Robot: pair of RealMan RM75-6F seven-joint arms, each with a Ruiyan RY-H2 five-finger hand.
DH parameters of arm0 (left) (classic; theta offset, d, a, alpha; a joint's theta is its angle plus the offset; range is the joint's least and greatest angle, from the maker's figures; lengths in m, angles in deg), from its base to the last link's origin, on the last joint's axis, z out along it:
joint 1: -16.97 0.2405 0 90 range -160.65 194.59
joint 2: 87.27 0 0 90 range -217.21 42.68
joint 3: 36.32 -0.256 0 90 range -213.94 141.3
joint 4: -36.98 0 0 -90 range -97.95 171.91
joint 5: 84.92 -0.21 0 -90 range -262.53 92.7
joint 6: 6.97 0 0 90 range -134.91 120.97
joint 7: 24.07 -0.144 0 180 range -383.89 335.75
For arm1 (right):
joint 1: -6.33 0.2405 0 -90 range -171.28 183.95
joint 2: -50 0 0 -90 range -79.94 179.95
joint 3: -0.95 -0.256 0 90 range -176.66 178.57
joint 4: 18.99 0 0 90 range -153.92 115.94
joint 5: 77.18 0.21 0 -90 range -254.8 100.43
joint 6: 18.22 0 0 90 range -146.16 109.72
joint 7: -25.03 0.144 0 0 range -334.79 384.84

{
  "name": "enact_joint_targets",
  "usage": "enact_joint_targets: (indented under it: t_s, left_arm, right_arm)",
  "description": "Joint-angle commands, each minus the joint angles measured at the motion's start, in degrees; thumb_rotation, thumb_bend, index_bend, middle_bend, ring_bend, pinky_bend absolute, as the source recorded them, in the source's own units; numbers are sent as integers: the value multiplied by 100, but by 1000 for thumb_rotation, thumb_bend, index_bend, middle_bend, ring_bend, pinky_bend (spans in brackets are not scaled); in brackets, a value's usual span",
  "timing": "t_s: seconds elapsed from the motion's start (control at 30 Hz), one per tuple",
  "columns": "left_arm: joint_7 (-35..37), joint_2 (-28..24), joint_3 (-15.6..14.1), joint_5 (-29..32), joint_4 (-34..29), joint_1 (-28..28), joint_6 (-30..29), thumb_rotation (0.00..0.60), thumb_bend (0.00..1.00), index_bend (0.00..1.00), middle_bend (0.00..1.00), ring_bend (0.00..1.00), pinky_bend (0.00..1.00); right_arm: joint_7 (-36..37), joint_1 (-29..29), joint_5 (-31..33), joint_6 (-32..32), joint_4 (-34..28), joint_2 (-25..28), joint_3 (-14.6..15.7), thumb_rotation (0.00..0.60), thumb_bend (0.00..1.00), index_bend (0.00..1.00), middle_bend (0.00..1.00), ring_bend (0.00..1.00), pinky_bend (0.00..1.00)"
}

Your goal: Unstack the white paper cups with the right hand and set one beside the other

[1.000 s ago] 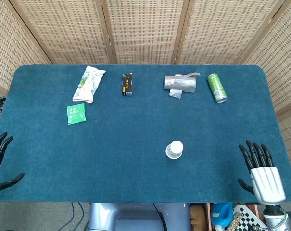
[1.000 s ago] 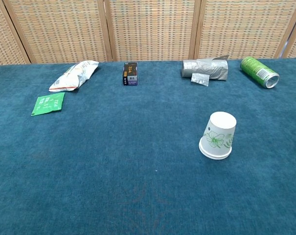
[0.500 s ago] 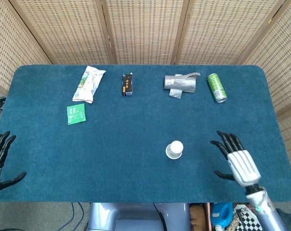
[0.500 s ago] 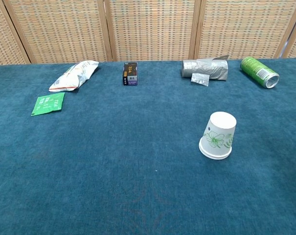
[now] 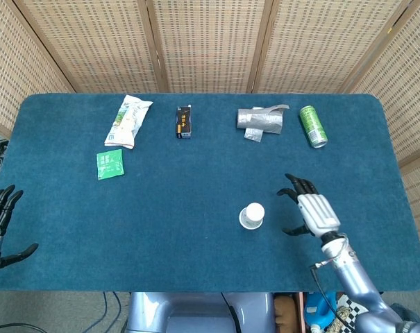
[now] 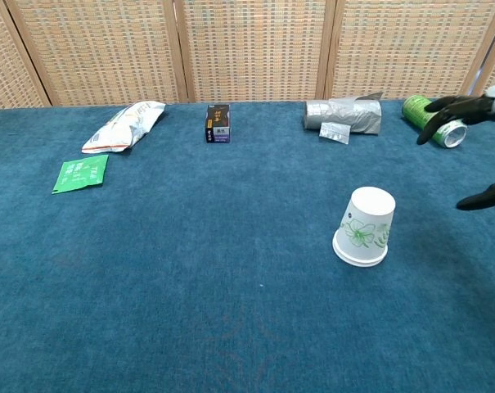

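My right hand (image 5: 312, 210) hangs with fingers spread, holding nothing, just right of the stacked white paper cups (image 6: 364, 227), upside down on the desk (image 5: 196, 229). I should close around the upper cup only and lift straight.
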Motion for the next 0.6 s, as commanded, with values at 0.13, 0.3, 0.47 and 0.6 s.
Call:
enact_joint_targets:
  t_s: [0.13, 0.3, 0.47, 0.6]
  left_arm:
    - [-67, 6, 18, 71, -11, -5, 27, 600, 32, 0, 0, 0, 0]
    - [-38, 8, 33, 95, -13, -8, 24, 600, 35, 0, 0, 0, 0]
    - [53, -6, 57, 144, 8, -17, 36, 600, 35, 0, 0, 0, 0]
    - [103, -23, 78, 191, 19, -32, 63, 600, 36, 0, 0, 0, 0]
  right_arm:
    - [-651, 556, 1093, -247, 22, -468, -93, 600, 249, 303, 0, 0, 0]
    - [-972, 896, 1703, -244, 45, -738, -116, 600, 268, 303, 0, 0, 0]
    - [-1181, 1127, 2049, -156, 115, -920, -85, 600, 298, 314, 0, 0, 0]
    - [-1221, 1239, 2185, -122, 166, -1018, -54, 600, 321, 315, 0, 0, 0]
